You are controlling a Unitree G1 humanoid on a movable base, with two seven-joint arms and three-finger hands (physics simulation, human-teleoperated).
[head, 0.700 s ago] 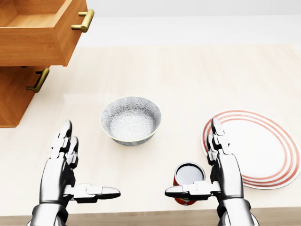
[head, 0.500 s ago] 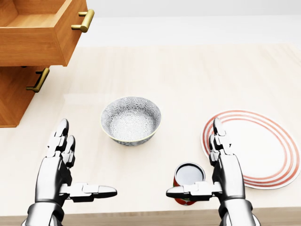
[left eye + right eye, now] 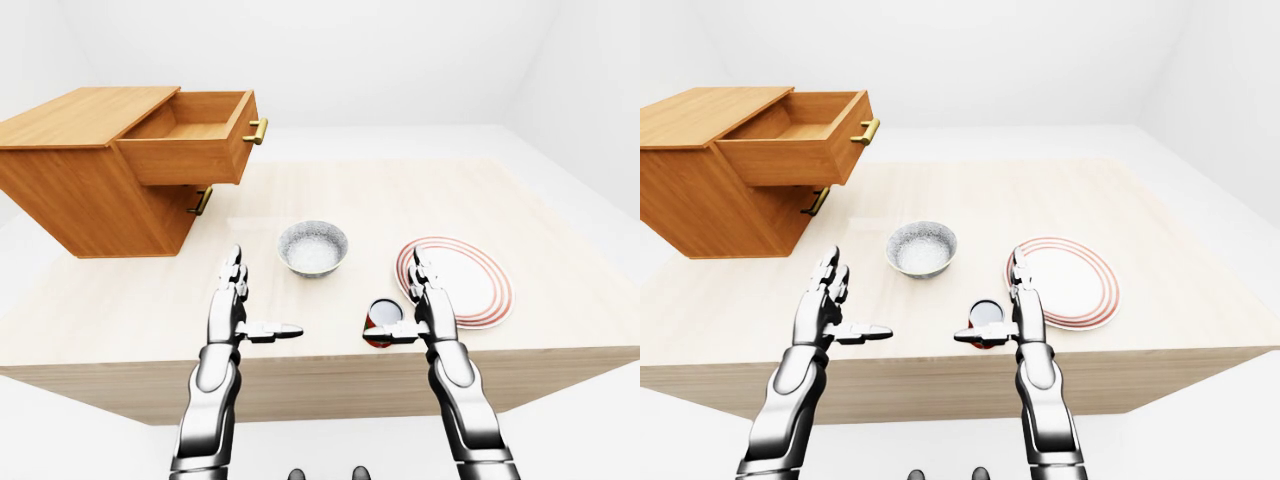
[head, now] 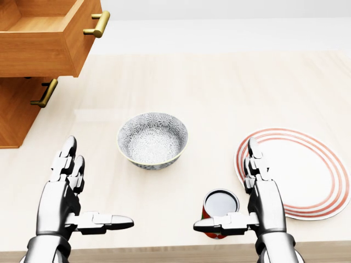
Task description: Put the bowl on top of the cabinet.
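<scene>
Looking down in the head view, you have the bowl (image 4: pixel 152 139) sitting upright on the surface (image 4: pixel 219 87), between and above your two hands and touching neither. Your left hand (image 4: pixel 68 192) and right hand (image 4: pixel 253 192) both hover spread wide, fingers up and thumbs pointing inward, holding nothing; a red cup (image 4: pixel 220 211) stands just beside the right thumb, with the striped plate (image 4: pixel 301 170) to its right. The cabinet (image 3: pixel 90 175) sits at upper left, its upper drawer (image 3: pixel 190 145) pulled out, well apart from the bowl.
</scene>
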